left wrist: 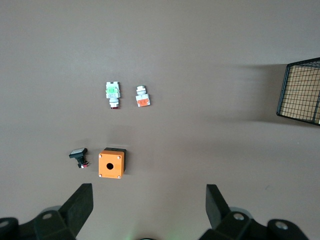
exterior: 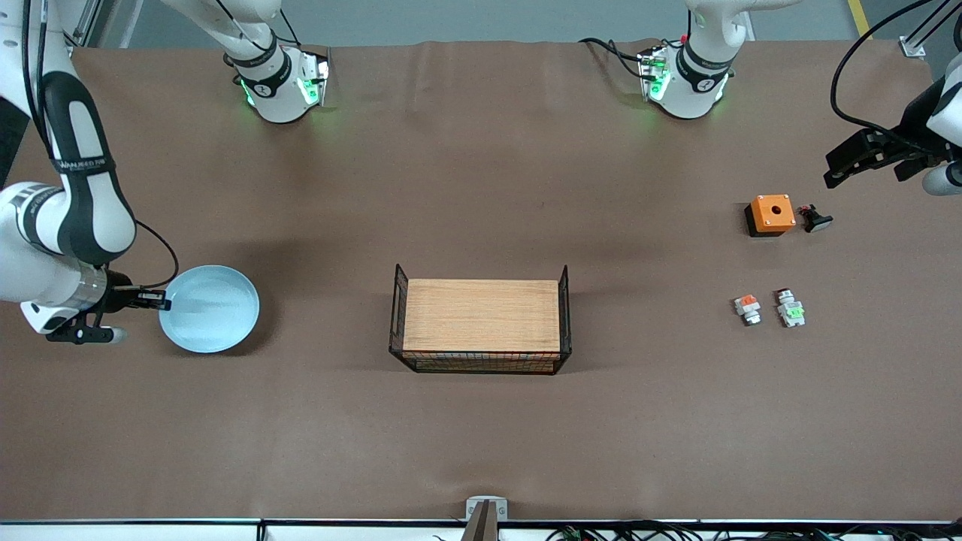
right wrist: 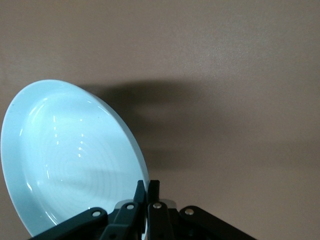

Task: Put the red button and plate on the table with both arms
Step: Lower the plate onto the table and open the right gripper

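Observation:
The pale blue plate (exterior: 210, 308) is at the right arm's end of the brown table (exterior: 481, 188). My right gripper (exterior: 161, 302) is shut on its rim; in the right wrist view the plate (right wrist: 75, 160) stands tilted from the gripper (right wrist: 148, 187) and casts a shadow on the table. The red button (exterior: 790, 308), with its green block, lies on the table at the left arm's end and also shows in the left wrist view (left wrist: 113, 92). My left gripper (exterior: 833, 171) is open and empty, up over the table near the orange box; it also shows in its own wrist view (left wrist: 148, 192).
A similar part with an orange block (exterior: 748, 308) lies beside the red button. An orange box with a hole (exterior: 772, 214) and a small black part (exterior: 815, 219) lie farther from the front camera. A wooden board in a black wire frame (exterior: 481, 315) stands mid-table.

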### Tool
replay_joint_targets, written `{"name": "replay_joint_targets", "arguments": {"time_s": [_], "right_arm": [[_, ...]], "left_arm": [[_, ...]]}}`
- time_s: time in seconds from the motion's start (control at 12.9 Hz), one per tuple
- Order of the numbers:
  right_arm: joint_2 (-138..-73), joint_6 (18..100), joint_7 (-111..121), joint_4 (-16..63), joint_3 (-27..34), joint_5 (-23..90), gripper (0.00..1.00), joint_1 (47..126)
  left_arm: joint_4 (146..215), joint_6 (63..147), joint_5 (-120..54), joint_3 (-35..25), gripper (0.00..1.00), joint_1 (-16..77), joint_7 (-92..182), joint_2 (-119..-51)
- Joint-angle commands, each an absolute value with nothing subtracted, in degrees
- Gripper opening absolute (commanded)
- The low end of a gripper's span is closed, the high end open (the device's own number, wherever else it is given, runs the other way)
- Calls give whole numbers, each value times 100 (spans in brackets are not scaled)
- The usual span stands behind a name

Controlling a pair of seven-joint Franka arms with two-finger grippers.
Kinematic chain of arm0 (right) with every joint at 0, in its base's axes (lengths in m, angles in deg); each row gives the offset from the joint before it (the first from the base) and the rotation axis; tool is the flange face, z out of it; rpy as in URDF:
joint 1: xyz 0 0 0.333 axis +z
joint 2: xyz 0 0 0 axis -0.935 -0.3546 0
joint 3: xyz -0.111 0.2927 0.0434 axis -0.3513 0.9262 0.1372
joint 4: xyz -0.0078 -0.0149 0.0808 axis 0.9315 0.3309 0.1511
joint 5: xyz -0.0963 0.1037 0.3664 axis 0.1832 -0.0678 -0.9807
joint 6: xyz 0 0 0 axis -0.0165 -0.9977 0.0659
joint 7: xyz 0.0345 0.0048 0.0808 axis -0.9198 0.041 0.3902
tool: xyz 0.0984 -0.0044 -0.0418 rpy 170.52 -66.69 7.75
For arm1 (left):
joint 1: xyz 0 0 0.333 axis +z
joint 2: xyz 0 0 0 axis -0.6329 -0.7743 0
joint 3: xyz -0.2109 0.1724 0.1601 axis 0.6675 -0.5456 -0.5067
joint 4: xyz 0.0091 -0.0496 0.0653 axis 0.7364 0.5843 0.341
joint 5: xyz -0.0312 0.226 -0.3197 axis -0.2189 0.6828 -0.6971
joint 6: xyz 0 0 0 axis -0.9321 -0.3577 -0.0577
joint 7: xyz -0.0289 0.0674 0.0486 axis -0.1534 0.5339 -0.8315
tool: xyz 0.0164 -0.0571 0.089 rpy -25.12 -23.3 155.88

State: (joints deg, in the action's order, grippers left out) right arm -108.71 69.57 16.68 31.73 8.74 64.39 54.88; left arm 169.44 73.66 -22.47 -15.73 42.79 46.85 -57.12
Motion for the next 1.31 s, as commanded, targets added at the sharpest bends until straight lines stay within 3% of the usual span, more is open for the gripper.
{"name": "replay_joint_targets", "arguments": {"time_s": [0.0,0.7,0.77,0.93,1.01,1.24], "right_arm": [[-11181,7178,2218,3152,974,6126,0,5236],[-11542,7609,2334,3126,974,6073,9,5130],[-11543,7627,2334,3108,974,6073,28,5121],[-11534,7609,2246,3090,974,6064,89,5182],[-11499,7583,2246,3090,983,6073,99,5200],[-11105,7417,2194,3099,992,6073,99,5323]], "left_arm": [[16934,7341,-2291,-1539,99,4330,4645,-5692],[16943,7340,-2291,-1539,99,4339,4645,-5674],[16943,7340,-2291,-1539,99,4339,4645,-5665],[16943,7332,-2291,-1557,99,4348,4645,-5657],[16943,7332,-2291,-1557,99,4348,4645,-5657],[16943,7323,-2291,-1566,99,4348,4645,-5657]]}}
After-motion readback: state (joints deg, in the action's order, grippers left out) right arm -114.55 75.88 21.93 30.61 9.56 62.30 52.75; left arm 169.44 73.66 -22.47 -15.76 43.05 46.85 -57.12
